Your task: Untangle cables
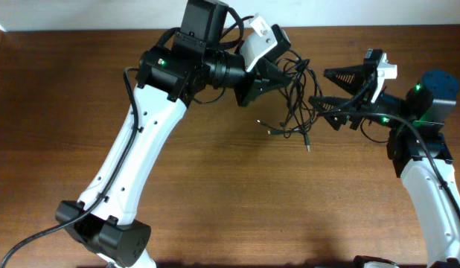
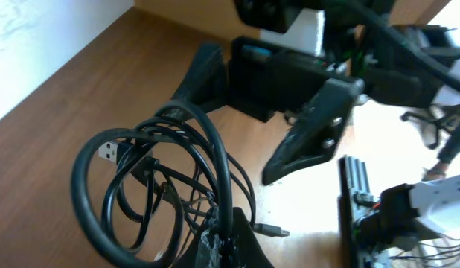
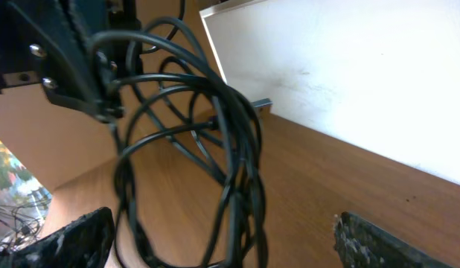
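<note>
Nearest, the black left gripper (image 1: 280, 79) is clamped shut on the tangled bundle of thin black cables (image 1: 297, 100), held above the brown wooden counter's (image 1: 230, 201) far middle. The black right gripper (image 1: 319, 86) stands wide open, close beside the bundle.

Cables (image 1: 295, 104): you see plain black cords, glossy in the wrist views, with silver-grey plug ends (image 2: 273, 231).
Table (image 1: 230, 201): you look at warm brown wood with a fine streaked grain.
Left arm (image 1: 141, 149): white shell, black joints, one green light.
Left gripper (image 1: 278, 78): matt black, with a white block behind it.
Right gripper (image 1: 319, 85): black fingers, with a white block behind.
Right arm (image 1: 431, 201): white shell, black joints, blue cap (image 1: 441, 80), green lights.
Panel (image 3: 349, 67): off-white, faintly smudged.
</note>
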